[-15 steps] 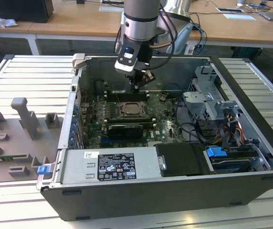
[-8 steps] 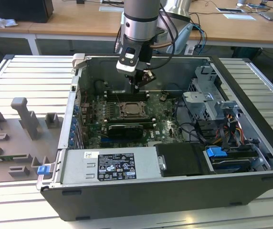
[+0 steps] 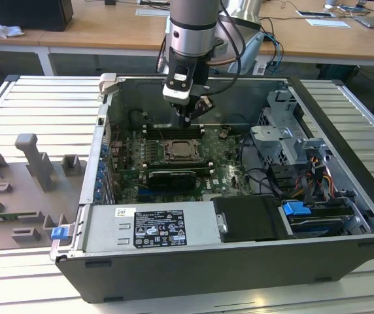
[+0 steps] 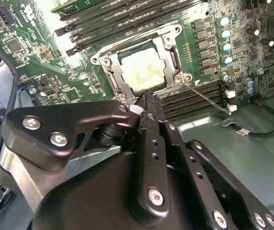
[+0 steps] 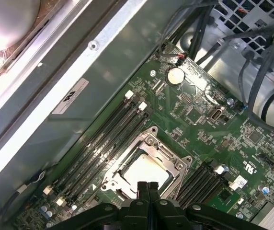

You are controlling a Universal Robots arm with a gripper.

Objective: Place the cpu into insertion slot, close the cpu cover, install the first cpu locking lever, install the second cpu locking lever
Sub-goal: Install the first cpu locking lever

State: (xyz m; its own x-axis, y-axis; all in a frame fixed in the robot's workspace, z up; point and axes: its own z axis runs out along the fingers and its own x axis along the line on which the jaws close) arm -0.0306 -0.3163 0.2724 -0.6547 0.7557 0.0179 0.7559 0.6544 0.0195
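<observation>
Open computer case [image 3: 174, 275] lying on a slatted metal surface [image 3: 350, 288], with the arm reaching down into it from above. The claw [image 3: 187, 120] hangs just over the far edge of the insertion slot [image 4: 103, 61]. Its fingers [image 5: 142, 188] are pressed together with nothing between them, and their tips come up against the slot's rim in both wrist views.

The cpu [image 4: 144, 71] sits in the slot, its pale metal top showing through the cut-out of the cpu cover [image 4: 170, 50], which lies flat around it. A thin locking lever [image 4: 205, 97] runs from one corner of the slot out across the neighbouring memory slots [image 4: 194, 98]. Whether it is latched cannot be told. A second bank of memory slots [image 4: 127, 19] flanks the opposite side, so the slot is hemmed in on two sides. In both wrist views the claw's black body hides the edge of the slot nearest it.

A row of silver-topped capacitors [image 4: 225, 33] stands beside the slot, and a coin cell [image 5: 176, 74] lies further off on the green board.

In the exterior view:
- A long black card [image 3: 169, 178] lies just in front of the slot.
- A power supply [image 3: 148, 226] fills the near wall.
- A drive cage [image 3: 285, 131] and loose cables [image 3: 265, 180] crowd the exterior view's right.
- Grey fixtures [image 3: 33, 163] stand outside the case on the exterior view's left.
</observation>
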